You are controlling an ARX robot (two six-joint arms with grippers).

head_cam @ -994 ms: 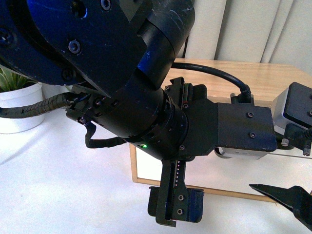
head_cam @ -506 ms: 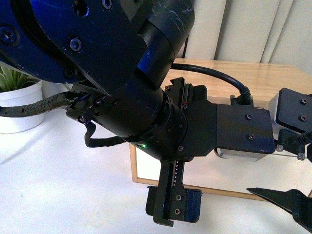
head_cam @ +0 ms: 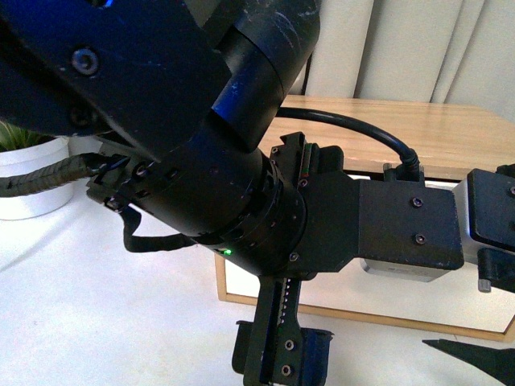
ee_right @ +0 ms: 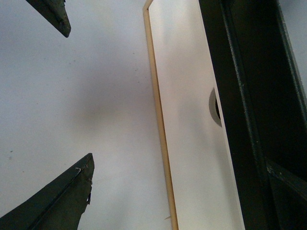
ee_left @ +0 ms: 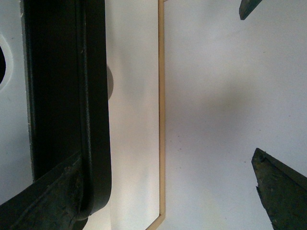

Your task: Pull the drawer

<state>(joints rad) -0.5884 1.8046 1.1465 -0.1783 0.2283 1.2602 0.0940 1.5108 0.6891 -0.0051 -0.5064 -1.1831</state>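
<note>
In the left wrist view the drawer point(ee_left: 134, 120) shows a white front, a long black bar handle point(ee_left: 88, 96) and a grey semicircular notch point(ee_left: 110, 82). My left gripper point(ee_left: 168, 155) is open: one finger point(ee_left: 53, 201) lies against the handle, the other point(ee_left: 283, 191) hangs over the white surface. The right wrist view has the same drawer point(ee_right: 192, 124), handle point(ee_right: 244, 96) and notch point(ee_right: 215, 108). My right gripper point(ee_right: 187, 163) is open too, one finger point(ee_right: 57, 201) off the front, the other dark by the handle. In the front view my left arm point(head_cam: 241, 185) hides the handle.
A light wood strip point(ee_left: 161, 120) frames the white front, and it shows again as a strip point(ee_right: 158, 120) in the right wrist view. The cabinet's wooden top point(head_cam: 402, 129) lies behind the arms. A white plant pot point(head_cam: 32, 181) stands at the left. Pale curtains hang behind.
Both arms have sunk lower in the front view. The left gripper's body and the right fingertip sit nearer the bottom edge. The right wrist block has shifted right and down.
</note>
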